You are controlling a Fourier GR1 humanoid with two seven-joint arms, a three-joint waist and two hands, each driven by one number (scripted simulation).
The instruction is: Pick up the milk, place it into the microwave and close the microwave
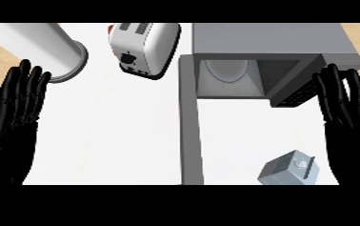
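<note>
A small grey-blue milk carton point(288, 169) stands on the white counter at the lower right. Behind it the grey microwave point(271, 41) is open, its dark cavity showing a white turntable plate point(226, 71). Its door point(190, 125) swings out toward me, seen edge-on as a long grey strip left of the carton. My right hand point(339, 101) rests at the right edge, fingers straight and up, above and right of the carton and apart from it. My left hand point(21, 101) rests open at the left edge, holding nothing.
A white toaster point(143, 46) lies at the back centre, left of the microwave. A large white cylinder point(53, 48) lies at the back left. Bare white counter point(112, 129) spreads between the left hand and the door.
</note>
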